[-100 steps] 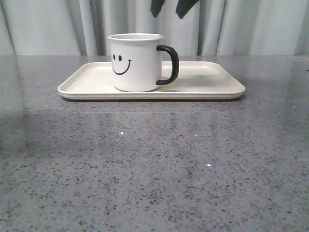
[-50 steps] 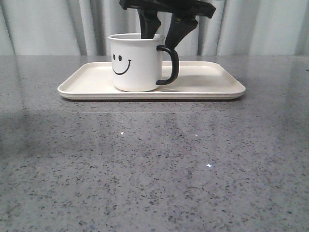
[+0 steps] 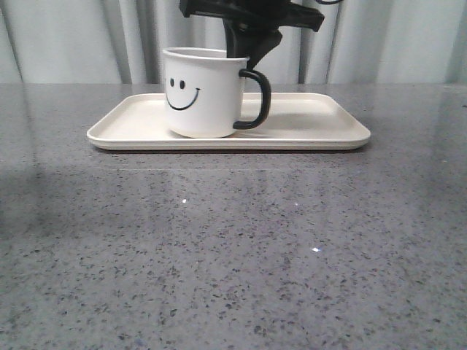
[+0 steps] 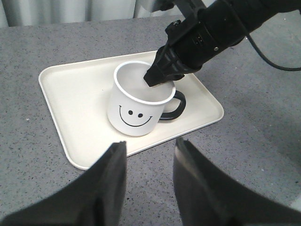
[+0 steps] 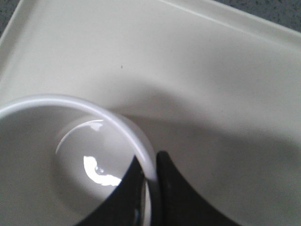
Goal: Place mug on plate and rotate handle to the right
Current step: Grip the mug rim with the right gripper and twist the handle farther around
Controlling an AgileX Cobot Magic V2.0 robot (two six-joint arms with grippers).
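Note:
The white mug (image 3: 201,91) with the black smiley face stands on the cream plate (image 3: 321,127), slightly tilted, its black handle (image 3: 257,98) pointing right. My right gripper (image 3: 244,47) comes down from above and is shut on the mug's rim just above the handle, one finger inside and one outside (image 5: 153,176). The left wrist view shows the mug (image 4: 136,106), the handle (image 4: 176,106), the plate (image 4: 66,99) and the right gripper (image 4: 160,77). My left gripper (image 4: 149,150) is open and empty, above the table in front of the plate.
The grey speckled table (image 3: 233,248) stretches in front of the plate. Pale curtains (image 3: 394,40) hang behind the table.
My right gripper came down from above onto the mug and closed on its rim. The mug has shifted a little left and tilted.

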